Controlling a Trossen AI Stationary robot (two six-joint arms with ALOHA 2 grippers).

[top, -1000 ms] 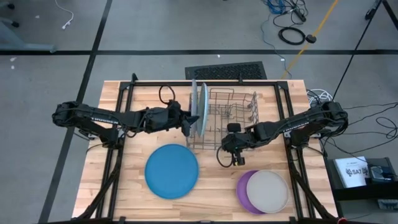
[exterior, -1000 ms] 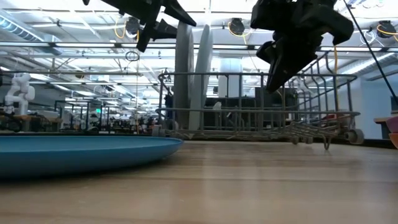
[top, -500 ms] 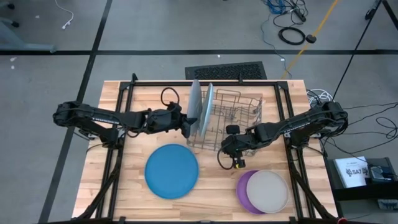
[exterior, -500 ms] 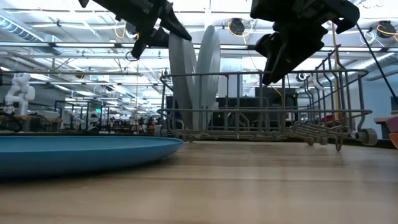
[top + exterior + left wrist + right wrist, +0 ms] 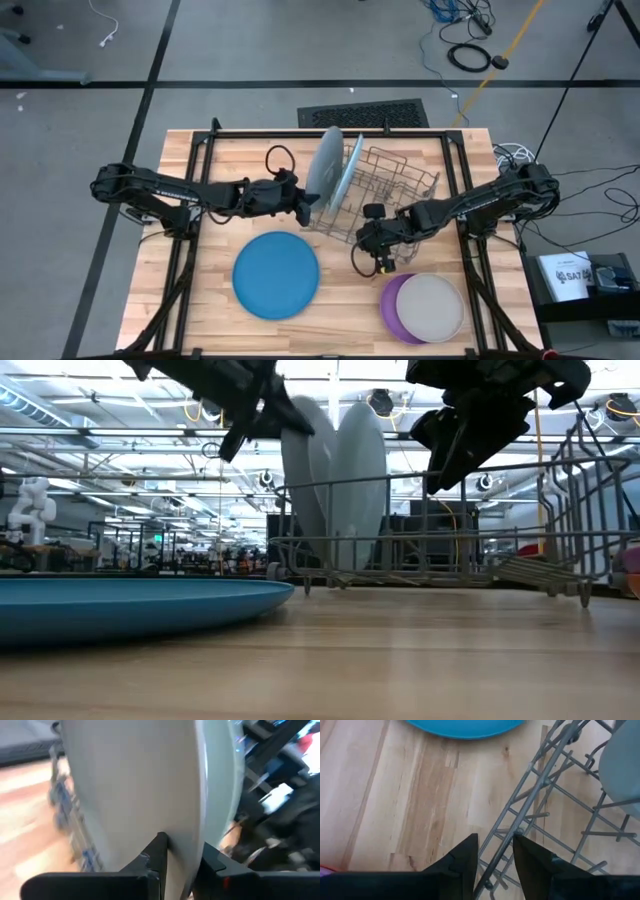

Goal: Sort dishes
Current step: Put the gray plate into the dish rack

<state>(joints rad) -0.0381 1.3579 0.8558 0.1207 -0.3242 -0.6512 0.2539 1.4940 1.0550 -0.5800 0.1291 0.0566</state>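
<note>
A grey wire rack [image 5: 390, 190] stands askew at mid-table. Two plates stand on edge in its slots, a grey one [image 5: 325, 165] and a light blue one [image 5: 347, 175], both leaning toward the table's right. My left gripper [image 5: 308, 205] is shut on the grey plate [image 5: 135, 780]. My right gripper [image 5: 495, 845] is open at the rack's near side, a finger on each side of a rack wire [image 5: 520, 820]. A darker blue plate [image 5: 276, 275] lies flat at near left. A beige plate [image 5: 430, 307] lies on a purple one [image 5: 392, 305] at near right. My left gripper pinches the grey plate's rim [image 5: 182, 832] between its two fingers, on the side of the plate that faces the table's left. The fingers come from the table's left, slanting a little downward. The plate stands on edge in the rack, tilted toward the right.
Black frame rails [image 5: 190, 215] run along the table's left and right sides. Bare wood lies between the darker blue plate and the two stacked plates. Beyond the far edge a dark mat [image 5: 362, 113] lies on the floor.
The rack has turned about on the table, its right end swinging toward the near edge. The two plates in it, upright a second ago, now lean to the right. My left gripper has sunk slightly and gone a little toward the rack.
</note>
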